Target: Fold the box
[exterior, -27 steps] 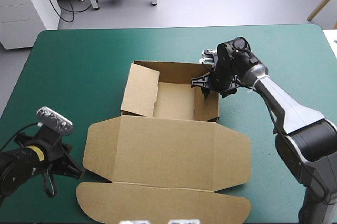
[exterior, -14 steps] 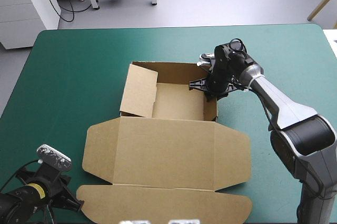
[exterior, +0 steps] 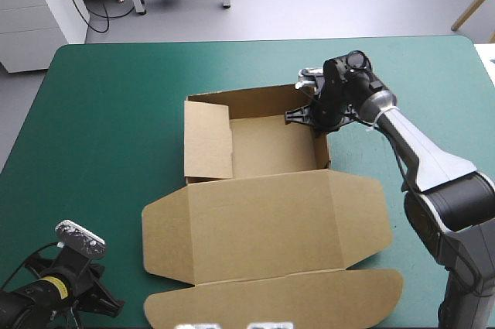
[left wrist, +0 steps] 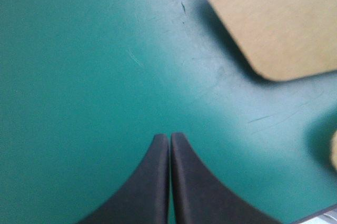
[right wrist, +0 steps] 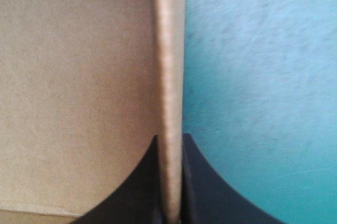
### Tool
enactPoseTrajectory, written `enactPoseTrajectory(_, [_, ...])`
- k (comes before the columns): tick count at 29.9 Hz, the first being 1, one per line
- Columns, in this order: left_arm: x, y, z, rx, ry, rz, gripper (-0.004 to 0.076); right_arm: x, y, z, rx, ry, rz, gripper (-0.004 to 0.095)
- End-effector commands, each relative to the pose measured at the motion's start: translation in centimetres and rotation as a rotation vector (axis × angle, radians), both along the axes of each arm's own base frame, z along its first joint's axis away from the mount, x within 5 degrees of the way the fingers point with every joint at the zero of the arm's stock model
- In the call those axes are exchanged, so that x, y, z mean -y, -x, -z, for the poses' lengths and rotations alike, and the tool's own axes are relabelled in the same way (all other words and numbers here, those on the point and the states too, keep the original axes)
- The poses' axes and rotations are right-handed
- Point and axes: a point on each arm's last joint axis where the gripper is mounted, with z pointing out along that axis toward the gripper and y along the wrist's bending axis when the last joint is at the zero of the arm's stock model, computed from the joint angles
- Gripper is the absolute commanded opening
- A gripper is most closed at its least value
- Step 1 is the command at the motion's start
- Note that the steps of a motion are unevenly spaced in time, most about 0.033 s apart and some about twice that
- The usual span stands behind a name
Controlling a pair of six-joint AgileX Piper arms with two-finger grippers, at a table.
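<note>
— Where's the box?

— The brown box (exterior: 271, 147) sits about mid-surface (exterior: 116, 97). It's an open tray with its walls up, and its lid (exterior: 263, 224) lies flat toward the near edge.

— And your right fingers?

— My right fingers (right wrist: 195, 192) are clamped on the tray's right wall (right wrist: 169, 76), about midway along it. One black finger is inside the tray and one is outside, over the teal-green cover.

— The left ones?

— My left fingers (left wrist: 158, 182) are pressed together into one point, gripping nothing, low over bare cover near the surface's near left corner. A rounded flap corner (left wrist: 274, 23) of the lid lies ahead and off to one side, apart from them.
</note>
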Motion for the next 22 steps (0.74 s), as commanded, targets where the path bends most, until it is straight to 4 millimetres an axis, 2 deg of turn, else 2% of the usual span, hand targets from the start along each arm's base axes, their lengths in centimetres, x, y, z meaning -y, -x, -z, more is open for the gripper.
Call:
enactPoseTrajectory(1, [0.2, -0.5, -1.0, 0.060, 0.024, 0.000, -0.0010, 5.1, 0.4, -6.0, 0.186, 0.028, 0.058, -0.0019])
enactPoseTrajectory(5, [0.2, -0.5, -1.0, 0.059, 0.021, 0.000, -0.0010, 11.5, 0.1, -7.4, 0.228, 0.084, 0.147, -0.0019])
enactPoseTrajectory(8, [0.2, -0.4, -0.9, 0.055, 0.020, 0.000, -0.0010, 17.6, 0.5, -8.1, 0.241, 0.120, 0.260, -0.0019])
enactPoseTrajectory(12, [0.2, -0.4, -0.9, 0.052, 0.019, -0.001, -0.0010, 25.8, 2.0, -8.1, 0.227, 0.165, 0.455, -0.0019])
enactPoseTrajectory(14, [0.2, -0.4, -0.9, 0.052, 0.019, -0.001, -0.0010, 29.1, 3.1, -8.0, 0.222, 0.156, 0.551, -0.0019])
enactPoseTrajectory(18, [0.2, -0.4, -0.9, 0.051, 0.018, -0.001, -0.0010, 34.4, 5.3, -7.7, 0.229, 0.089, 0.724, -0.0019])
enactPoseTrajectory(22, [0.2, -0.4, -0.9, 0.051, 0.018, -0.001, -0.0010, 37.2, 7.0, -7.7, 0.224, 0.101, 0.807, -0.0019])
